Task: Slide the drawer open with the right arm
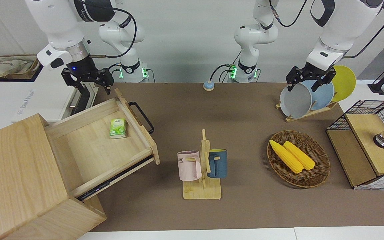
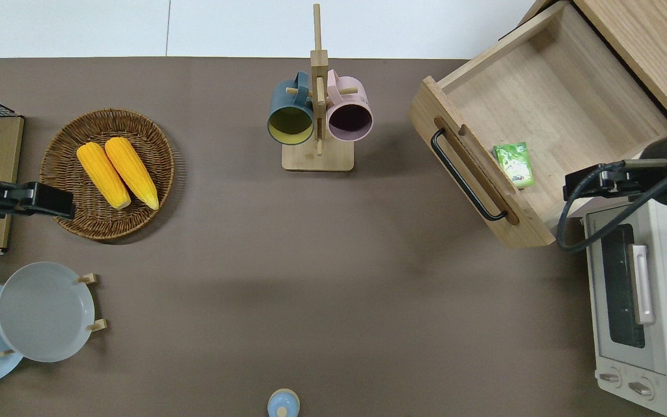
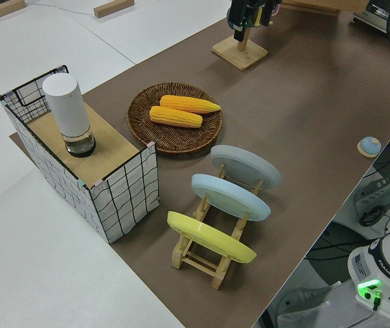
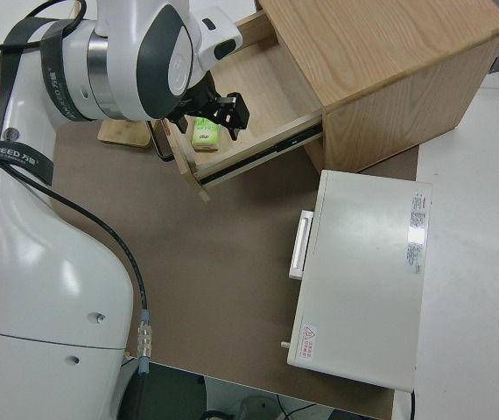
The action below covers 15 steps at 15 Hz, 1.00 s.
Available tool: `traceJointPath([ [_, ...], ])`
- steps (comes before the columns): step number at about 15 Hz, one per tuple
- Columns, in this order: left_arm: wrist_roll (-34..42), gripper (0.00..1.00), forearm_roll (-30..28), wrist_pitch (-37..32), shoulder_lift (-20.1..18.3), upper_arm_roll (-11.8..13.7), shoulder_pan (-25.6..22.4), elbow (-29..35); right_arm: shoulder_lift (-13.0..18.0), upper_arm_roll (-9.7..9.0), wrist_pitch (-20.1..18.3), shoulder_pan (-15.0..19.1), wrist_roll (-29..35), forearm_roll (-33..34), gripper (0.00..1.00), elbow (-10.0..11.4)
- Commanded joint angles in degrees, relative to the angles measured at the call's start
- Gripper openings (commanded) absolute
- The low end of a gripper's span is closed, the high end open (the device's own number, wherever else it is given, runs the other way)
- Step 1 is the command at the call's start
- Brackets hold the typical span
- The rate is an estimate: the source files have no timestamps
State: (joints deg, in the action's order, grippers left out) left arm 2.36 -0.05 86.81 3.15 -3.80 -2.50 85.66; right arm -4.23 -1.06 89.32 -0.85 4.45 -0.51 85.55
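Drawer [image 1: 105, 146] pulled out, handle [image 1: 142, 116] free.
Right gripper [image 1: 88, 80] lifted clear, fingers apart; next, probably only retreat.

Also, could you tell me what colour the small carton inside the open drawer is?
Green and white; the carton shows best in the front view.

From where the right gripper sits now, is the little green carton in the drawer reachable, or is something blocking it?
Probably yes. The drawer is pulled well out, so the green carton lies uncovered on its floor near the drawer front. The right gripper is up by the drawer's end nearest the robots, open and empty, with nothing between it and the carton.
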Motion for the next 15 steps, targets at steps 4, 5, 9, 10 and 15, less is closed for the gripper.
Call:
traceJointPath([
  [4, -0.6, 0.99, 1.0, -1.0, -0.3, 0.0, 0.4, -0.6, -0.1, 1.15, 2.9, 0.7, -3.9, -0.3, 0.985, 2.0],
  [5, -0.6, 0.99, 1.0, -1.0, -0.3, 0.0, 0.4, -0.5, -0.1, 1.15, 2.9, 0.5, -3.8, 1.1, 0.985, 1.9],
  [9, -0.6, 0.99, 1.0, -1.0, -0.3, 0.0, 0.4, -0.6, -0.4, 1.06, 2.8, 0.3, -4.4, 3.0, 0.985, 1.6],
  [10, -0.6, 0.99, 1.0, -1.0, -0.3, 0.0, 0.4, -0.6, -0.5, 0.98, 2.8, 0.2, -5.9, 3.1, 0.985, 1.5],
  [15, -0.6, 0.99, 1.0, -1.0, -0.3, 0.0, 0.4, -0.5, -1.0, 0.63, 2.7, 0.1, -9.0, 3.1, 0.985, 1.2],
])
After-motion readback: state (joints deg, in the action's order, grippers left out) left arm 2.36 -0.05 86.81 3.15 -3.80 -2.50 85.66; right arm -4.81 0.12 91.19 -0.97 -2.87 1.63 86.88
